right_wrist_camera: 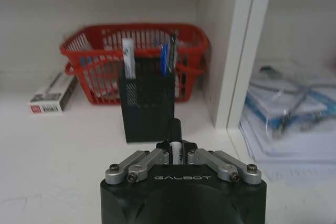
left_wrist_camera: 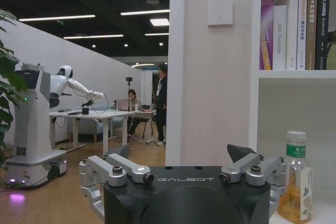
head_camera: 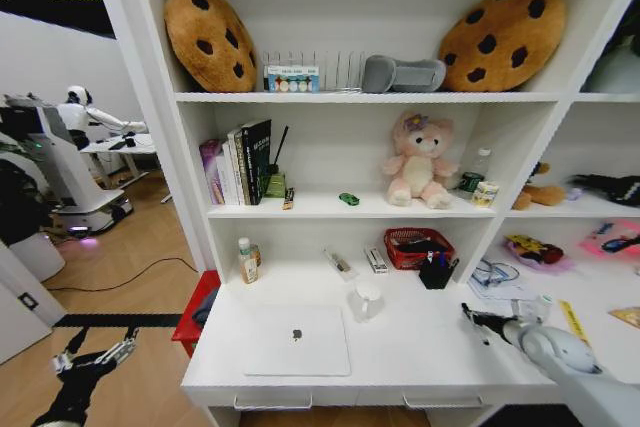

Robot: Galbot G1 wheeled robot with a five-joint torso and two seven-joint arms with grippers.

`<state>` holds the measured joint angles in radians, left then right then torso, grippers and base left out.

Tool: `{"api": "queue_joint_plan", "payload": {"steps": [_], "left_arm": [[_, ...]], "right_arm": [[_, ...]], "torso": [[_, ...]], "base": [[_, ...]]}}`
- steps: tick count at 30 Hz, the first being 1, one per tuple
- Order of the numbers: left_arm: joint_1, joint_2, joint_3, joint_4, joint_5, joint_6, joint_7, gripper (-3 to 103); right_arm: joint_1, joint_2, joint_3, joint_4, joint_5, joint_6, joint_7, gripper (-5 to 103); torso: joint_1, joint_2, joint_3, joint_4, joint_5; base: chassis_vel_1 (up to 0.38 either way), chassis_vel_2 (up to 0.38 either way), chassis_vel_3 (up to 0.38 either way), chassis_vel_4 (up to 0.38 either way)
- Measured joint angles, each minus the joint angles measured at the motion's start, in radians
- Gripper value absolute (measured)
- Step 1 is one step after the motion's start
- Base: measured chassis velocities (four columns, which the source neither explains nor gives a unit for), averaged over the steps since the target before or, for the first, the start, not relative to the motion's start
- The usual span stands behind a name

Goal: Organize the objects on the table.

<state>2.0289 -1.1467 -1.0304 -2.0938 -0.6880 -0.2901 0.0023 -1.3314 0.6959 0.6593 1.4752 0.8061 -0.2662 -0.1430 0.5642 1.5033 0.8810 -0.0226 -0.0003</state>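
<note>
My right end effector (right_wrist_camera: 177, 148), closed on a pen (right_wrist_camera: 175, 141) with a dark cap, hangs low over the right part of the white worktop (head_camera: 420, 347). The pen's long axis stands roughly upright, across my approach line. Directly beyond the pen stands the black mesh pen holder (right_wrist_camera: 147, 103), upright, its open mouth already bearing blue and dark pens; the red basket (right_wrist_camera: 84, 56) sits just behind it against the far wall. In my judgement the holder is the target, and the pen must be carried over the holder's mouth and lowered in. My right arm is the nearer. My left end effector (head_camera: 95, 355), fingers spread and empty, waits off the worktop's left end. The silver laptop (head_camera: 297, 341) lies closed, near-left.
</note>
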Motion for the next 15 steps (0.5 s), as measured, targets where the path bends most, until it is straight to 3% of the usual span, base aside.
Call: {"api": "queue_joint_plan", "payload": {"steps": [4,5,6,11,15], "left_arm": [[0.000,0.000,0.000,0.000,0.000,0.000,0.000,100],[0.000,0.000,0.000,0.000,0.000,0.000,0.000,100],[0.000,0.000,0.000,0.000,0.000,0.000,0.000,100],[0.000,0.000,0.000,0.000,0.000,0.000,0.000,100],[0.000,0.000,0.000,0.000,0.000,0.000,0.000,100]], "right_arm": [[0.014,0.004,-0.008,0.033,-0.037,0.104,0.029,10],[0.041,0.010,-0.027,0.047,-0.040,0.163,0.066,10],[0.041,0.010,-0.027,0.047,-0.040,0.163,0.066,10],[0.135,0.018,-0.102,0.004,-0.168,0.366,0.097,10],[0.219,0.034,-0.166,-0.041,-0.171,0.416,0.128,10]], "torso": [[0.000,0.000,0.000,-0.0002,0.0002],[0.000,0.000,0.000,0.0000,0.0000],[0.000,0.000,0.000,0.0000,0.0000],[0.000,0.000,0.000,0.0001,0.0002],[0.000,0.000,0.000,0.0000,0.0001]], "base": [[0.000,0.000,0.000,0.000],[0.000,0.000,0.000,0.000],[0.000,0.000,0.000,0.000],[0.000,0.000,0.000,0.000],[0.000,0.000,0.000,0.000]]}}
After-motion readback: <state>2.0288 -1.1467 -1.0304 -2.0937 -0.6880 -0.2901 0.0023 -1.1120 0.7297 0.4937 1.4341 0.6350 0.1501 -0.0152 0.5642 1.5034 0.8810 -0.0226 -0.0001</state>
